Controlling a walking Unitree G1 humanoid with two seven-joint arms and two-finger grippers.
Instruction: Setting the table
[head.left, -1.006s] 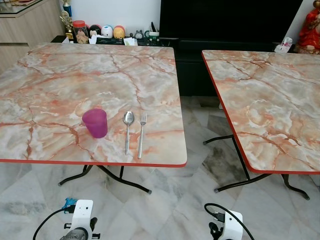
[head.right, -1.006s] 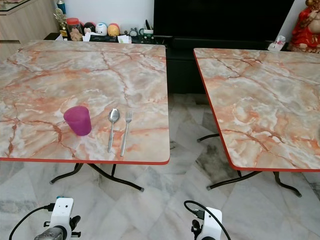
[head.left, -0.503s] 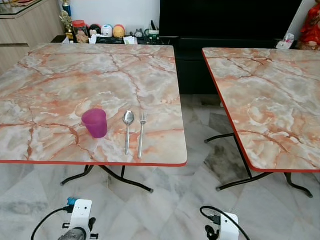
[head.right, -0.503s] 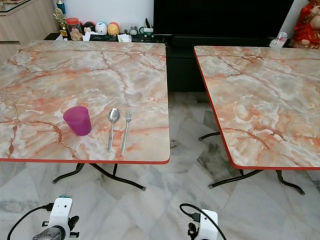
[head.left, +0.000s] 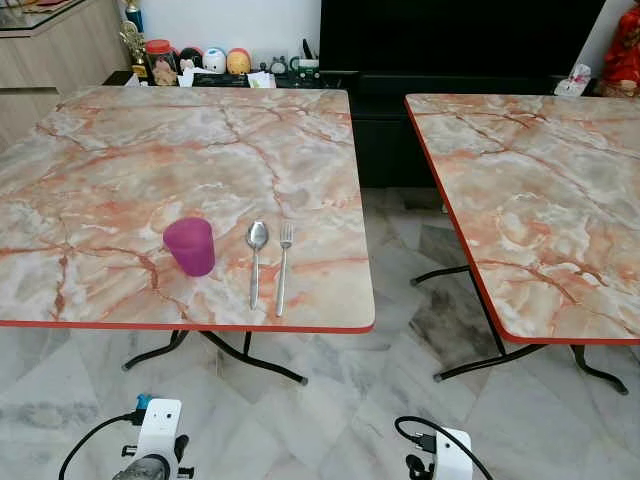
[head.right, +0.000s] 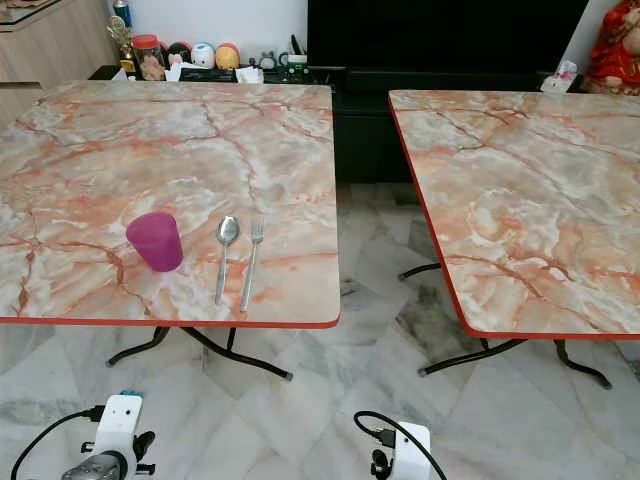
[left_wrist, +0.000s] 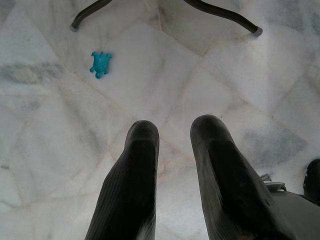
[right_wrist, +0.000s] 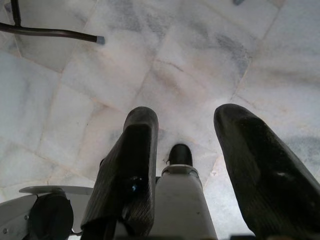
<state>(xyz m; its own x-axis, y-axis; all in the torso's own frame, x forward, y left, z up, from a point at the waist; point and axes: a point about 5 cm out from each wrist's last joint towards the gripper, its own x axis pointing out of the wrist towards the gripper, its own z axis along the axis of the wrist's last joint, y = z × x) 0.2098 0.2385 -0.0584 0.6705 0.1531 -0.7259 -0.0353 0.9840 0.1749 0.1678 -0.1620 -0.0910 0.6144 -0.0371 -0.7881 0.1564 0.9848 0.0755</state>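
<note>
Since a second ago both wrists have barely moved; cup and cutlery unmoved.

Head view: purple cup (head.left: 190, 246), spoon (head.left: 256, 260), fork (head.left: 283, 266) side by side, lower middle of left table (head.left: 120, 160).

Left wrist: left gripper (left_wrist: 174, 131) spread over marble floor (left_wrist: 210, 75); turquoise toy (left_wrist: 100, 63).

Right wrist: right gripper (right_wrist: 186, 117) spread, empty.

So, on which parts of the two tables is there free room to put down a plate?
The right table is bare all over. On the left table, everything behind the purple cup, spoon and fork is free, also the near left corner. Only that near strip by the front edge is crowded.
</note>
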